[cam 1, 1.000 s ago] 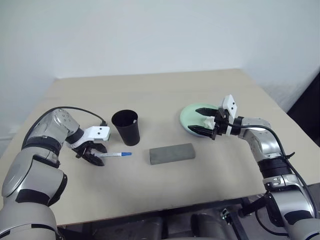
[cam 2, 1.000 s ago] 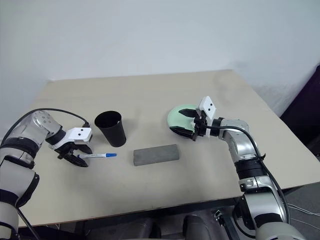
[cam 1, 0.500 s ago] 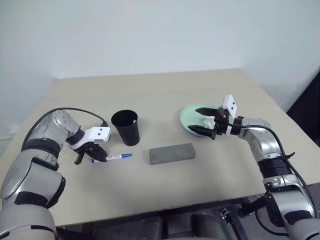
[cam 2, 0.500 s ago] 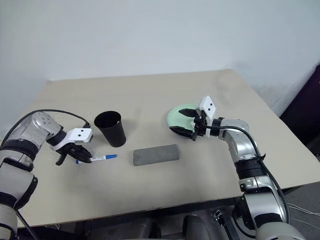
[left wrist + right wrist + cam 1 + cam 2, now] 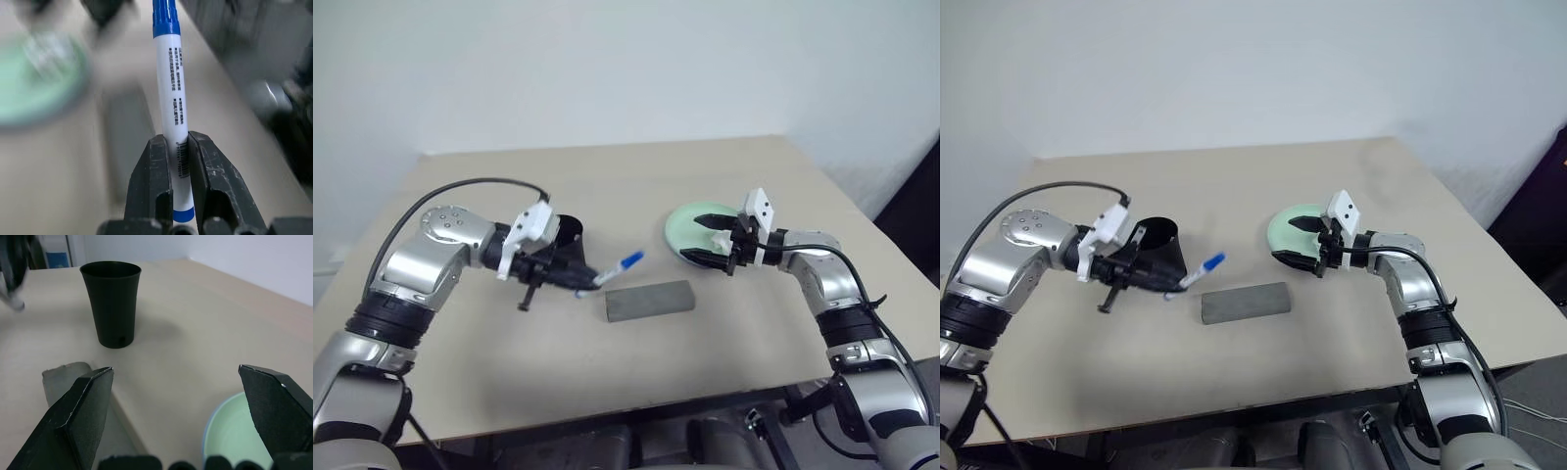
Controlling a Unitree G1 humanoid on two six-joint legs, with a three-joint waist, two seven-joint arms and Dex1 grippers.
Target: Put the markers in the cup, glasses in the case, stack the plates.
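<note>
Marker [image 5: 616,269] off the table, held in the air just in front of the cup [image 5: 566,245] and above the bare tabletop [image 5: 607,186], between cup and case [image 5: 649,300]. Left gripper [image 5: 180,161] clamped on the barrel near its blue tail end, fingers [image 5: 157,169] pinching either side, so most of the white barrel and the capped end project free. That low grip looks deliberate: it leaves the length of the pen clear to go into the cup mouth. Long axis runs away from the left gripper toward the robot's right, tilted so the blue cap [image 5: 631,258] sits higher than the gripped end; cap points toward the plates, not down into the cup. My reading: pen needs swinging toward upright and bringing over the rim before release. Cup stands upright, open mouth up, beside the left gripper. Case lies flat and closed, long side across the table, near the cup. Right gripper [image 5: 713,239] hangs over the near edge of the pale green plate [image 5: 685,225], jaws wide apart, holding nothing; light blue rim shows under the green in the right wrist view, so the plates seem already stacked. Small white object by that gripper, too small to identify. Glasses nowhere on the tabletop, possibly already inside the case.
</note>
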